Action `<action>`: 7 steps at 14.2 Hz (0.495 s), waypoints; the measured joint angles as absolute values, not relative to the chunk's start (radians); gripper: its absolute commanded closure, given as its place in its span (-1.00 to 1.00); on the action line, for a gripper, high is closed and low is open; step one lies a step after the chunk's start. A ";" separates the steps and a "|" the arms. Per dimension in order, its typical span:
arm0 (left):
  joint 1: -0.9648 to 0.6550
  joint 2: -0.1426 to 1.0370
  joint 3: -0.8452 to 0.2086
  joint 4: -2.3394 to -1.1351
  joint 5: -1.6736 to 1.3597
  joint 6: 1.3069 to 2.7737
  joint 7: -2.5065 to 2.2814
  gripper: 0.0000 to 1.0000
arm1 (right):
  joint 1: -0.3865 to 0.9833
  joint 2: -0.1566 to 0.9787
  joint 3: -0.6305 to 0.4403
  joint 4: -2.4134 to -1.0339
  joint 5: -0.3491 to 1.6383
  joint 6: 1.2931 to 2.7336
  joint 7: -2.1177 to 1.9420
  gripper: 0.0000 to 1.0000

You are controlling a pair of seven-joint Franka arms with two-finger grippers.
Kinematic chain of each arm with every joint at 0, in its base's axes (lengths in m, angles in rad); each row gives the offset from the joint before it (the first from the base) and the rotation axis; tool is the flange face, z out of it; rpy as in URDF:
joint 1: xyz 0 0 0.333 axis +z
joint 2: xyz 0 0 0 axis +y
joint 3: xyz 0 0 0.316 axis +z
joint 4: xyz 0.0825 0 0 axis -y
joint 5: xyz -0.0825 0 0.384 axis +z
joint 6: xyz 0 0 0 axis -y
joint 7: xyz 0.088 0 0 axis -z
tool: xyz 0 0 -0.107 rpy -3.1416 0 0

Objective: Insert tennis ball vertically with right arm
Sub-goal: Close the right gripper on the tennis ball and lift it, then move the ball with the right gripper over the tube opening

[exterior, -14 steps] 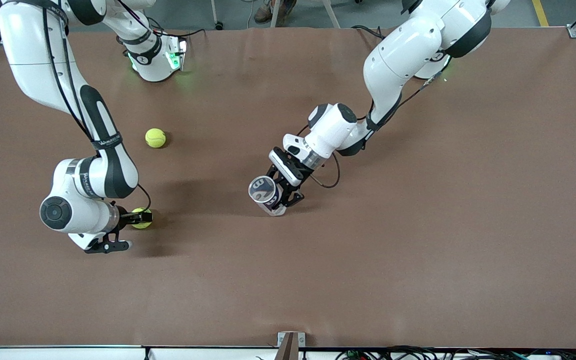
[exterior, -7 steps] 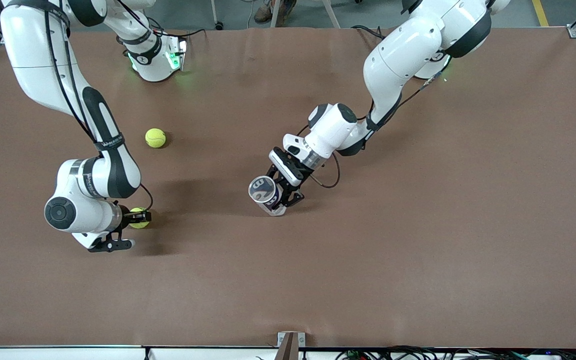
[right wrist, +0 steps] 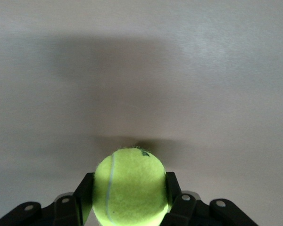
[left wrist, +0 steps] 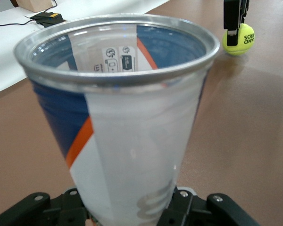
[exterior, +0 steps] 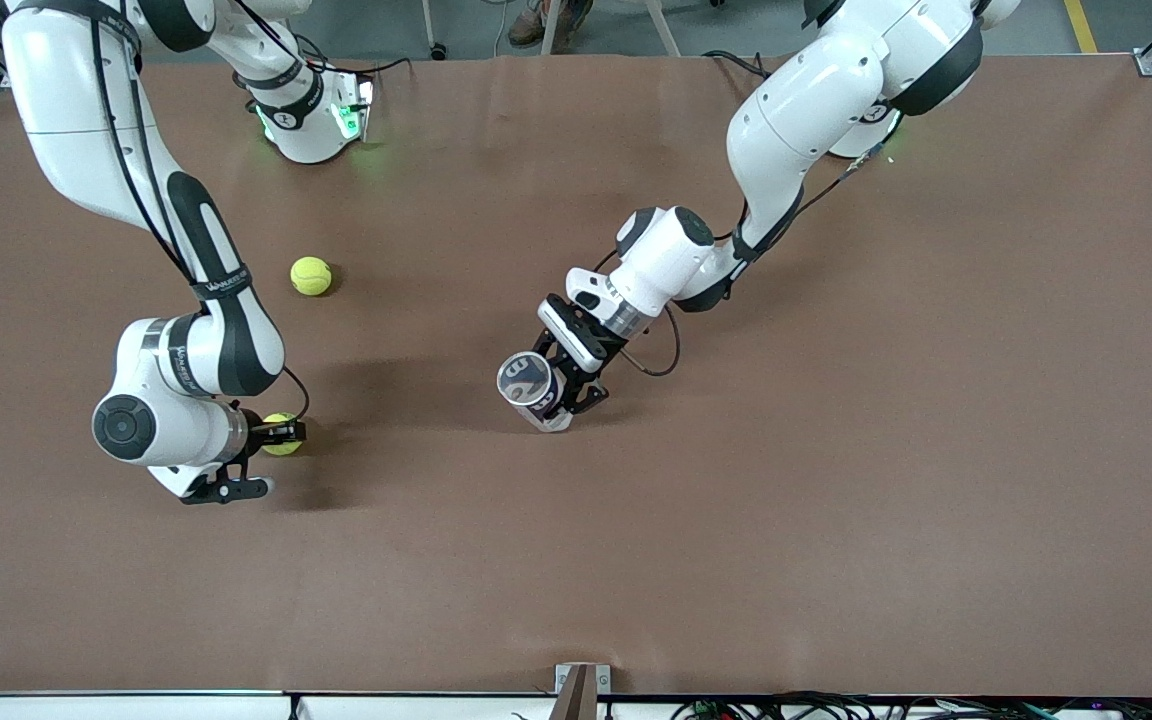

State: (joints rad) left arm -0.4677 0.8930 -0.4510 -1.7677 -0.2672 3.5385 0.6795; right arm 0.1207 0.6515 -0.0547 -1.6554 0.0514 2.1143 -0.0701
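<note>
Since the earlier frames the right arm has barely moved, but its fingers have closed on the tennis ball (right wrist: 129, 186). Now the right gripper (exterior: 276, 435) has its fingers (right wrist: 172, 188) clenched on that ball, one on each side of it, just above the brown surface. Near the middle of the worktop the left gripper (exterior: 566, 385) waits, fingers clamped around the base of a clear open-topped can (left wrist: 127, 117) held upright. A second tennis ball (exterior: 311, 276) lies well apart from both grippers.
</note>
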 measured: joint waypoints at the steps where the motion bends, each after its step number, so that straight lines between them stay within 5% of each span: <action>1: -0.468 0.893 -0.451 -1.768 -0.267 3.538 0.680 -0.07 | 0.136 0.634 -0.053 -1.637 0.052 2.081 -0.069 0.62; 7: -0.468 0.893 -0.451 -1.767 -0.267 3.539 0.680 -0.07 | 0.268 0.486 -0.011 -1.458 0.134 1.885 0.139 0.72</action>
